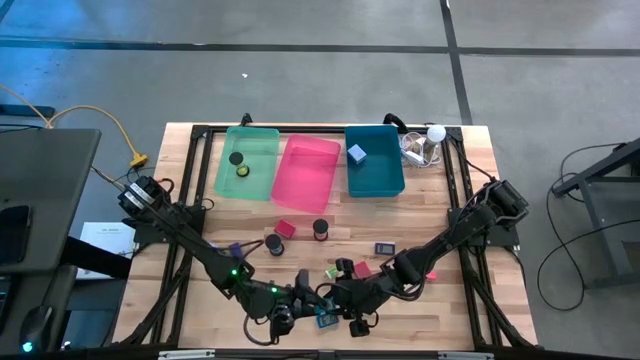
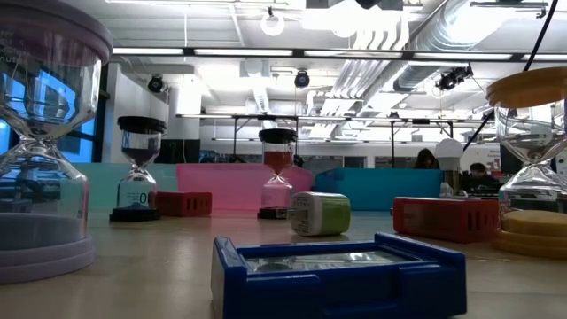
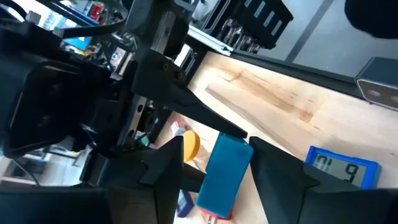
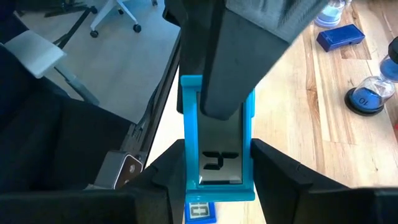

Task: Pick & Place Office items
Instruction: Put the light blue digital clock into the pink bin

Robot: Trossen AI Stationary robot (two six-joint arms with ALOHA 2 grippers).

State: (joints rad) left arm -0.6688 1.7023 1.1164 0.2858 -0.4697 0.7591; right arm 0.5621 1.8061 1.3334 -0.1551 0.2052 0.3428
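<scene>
both grippers meet at the lower middle of the high view, over the near edge of the wooden table [image 1: 440, 310]. the right gripper [image 4: 214, 165] is clenched on a light blue timer block [image 4: 216, 140], its two dark fingers pressed against the block's long sides, the block's grey screen facing the right wrist camera. the left gripper [image 3: 214, 163] has its fingers on either side of the same light blue block, seen from its plain narrow end in the left wrist view; whether they squeeze it or only stand close i cannot tell. in the high view the block [image 1: 326, 319] shows as a small patch between the two arm ends.

other pieces lie across the middle of the table: a red block [image 1: 285, 228], two dark-topped sand timers [image 1: 320, 229], a dark blue block [image 1: 385, 247]. at the upper middle stand the green bin [image 1: 262, 135], pink bin [image 1: 325, 147] and teal bin [image 1: 385, 180]; the green one holds two round discs, the teal one a pale blue block [image 1: 357, 153]
</scene>
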